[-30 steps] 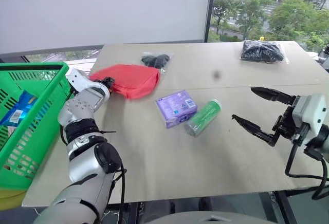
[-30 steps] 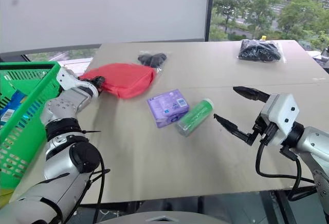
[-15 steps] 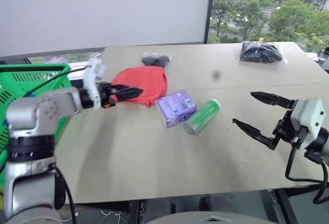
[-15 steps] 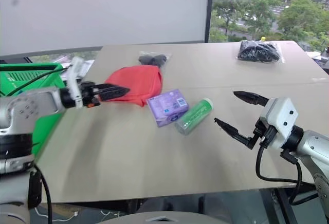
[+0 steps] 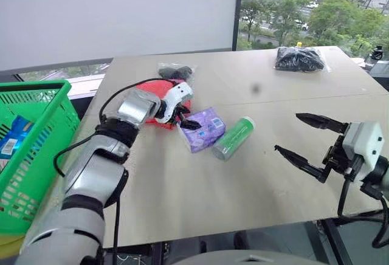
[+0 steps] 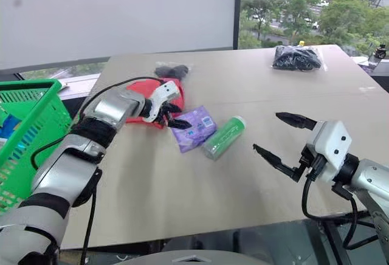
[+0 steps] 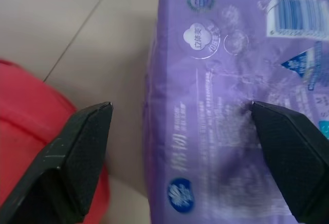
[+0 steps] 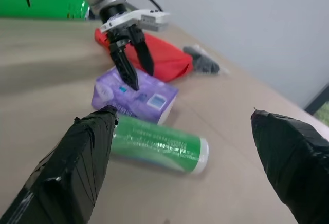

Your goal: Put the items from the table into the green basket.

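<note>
While the left gripper (image 7: 180,131) was spread wide over the left end of the purple packet (image 5: 203,129), nothing was yet grasped; the right gripper (image 5: 304,140) was likewise held open and empty. One finger (image 7: 74,157) could be judged likely to catch the red pouch (image 5: 152,89) just beside it, or the can (image 5: 233,138) might be nudged rolling. The table (image 5: 243,186) was plain beige, the basket (image 5: 36,95) well apart at the left, with windows beyond.
</note>
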